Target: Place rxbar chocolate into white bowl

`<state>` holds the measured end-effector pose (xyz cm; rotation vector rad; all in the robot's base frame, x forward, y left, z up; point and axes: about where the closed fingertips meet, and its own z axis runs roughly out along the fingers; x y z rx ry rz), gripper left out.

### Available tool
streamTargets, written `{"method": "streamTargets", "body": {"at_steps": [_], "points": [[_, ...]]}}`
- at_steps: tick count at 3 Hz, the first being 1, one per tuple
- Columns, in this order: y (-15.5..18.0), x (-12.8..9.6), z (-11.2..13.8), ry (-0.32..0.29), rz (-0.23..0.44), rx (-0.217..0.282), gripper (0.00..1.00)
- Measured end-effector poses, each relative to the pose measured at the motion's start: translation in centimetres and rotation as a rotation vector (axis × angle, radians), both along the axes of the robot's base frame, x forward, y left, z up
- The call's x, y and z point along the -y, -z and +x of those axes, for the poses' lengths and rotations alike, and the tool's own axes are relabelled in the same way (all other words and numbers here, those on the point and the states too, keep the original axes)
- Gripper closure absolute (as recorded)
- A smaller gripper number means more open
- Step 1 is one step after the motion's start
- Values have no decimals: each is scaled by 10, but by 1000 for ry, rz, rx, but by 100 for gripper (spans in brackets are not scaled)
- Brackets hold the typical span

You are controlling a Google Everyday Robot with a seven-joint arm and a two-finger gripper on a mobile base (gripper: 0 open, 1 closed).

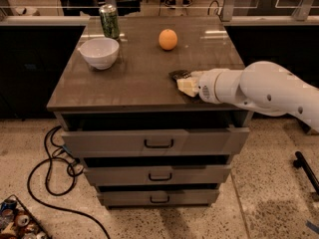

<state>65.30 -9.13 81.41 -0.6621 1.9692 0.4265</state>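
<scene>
The jaws of my gripper (pixel 188 86) are pale cream, set low over the near right part of the table (pixel 134 78). I cannot tell whether they are spread, pressed together or pinching anything. My arm (pixel 269 86), a smooth white rounded shell, enters from the right.

Nearest: a speckled floor with one black cable (pixel 47 183) looped at the left. Above it are three grey drawers (pixel 154 142), each with one dark handle. The top one stands proud of the two below.

Table: a square top, brown, with a faint sheen.

Item 1: one rxbar chocolate (pixel 178 74), flat and dark. It lies on the table just beyond the gripper, at its far-left side, and is partly covered by it. Only one end is exposed, and it points to the far left. The covered part prevents a firm reading of the long axis.

Item 2: one white bowl (pixel 99 52), round and glossy with a narrower base. It stands upright at the far left, well apart from the bar.

Item 3: one orange (pixel 168 39), spherical and matte, far centre.

Item 4: one green can (pixel 109 21), cylindrical and upright, just behind the bowl.
</scene>
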Motion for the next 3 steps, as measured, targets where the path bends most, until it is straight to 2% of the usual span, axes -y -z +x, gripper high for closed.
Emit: {"method": "streamTargets", "body": {"at_steps": [1, 2, 3], "points": [[-2, -1, 1, -6, -4, 2, 100], [-28, 12, 6, -22, -66, 19, 100], [-90, 37, 22, -45, -188, 55, 100]]}}
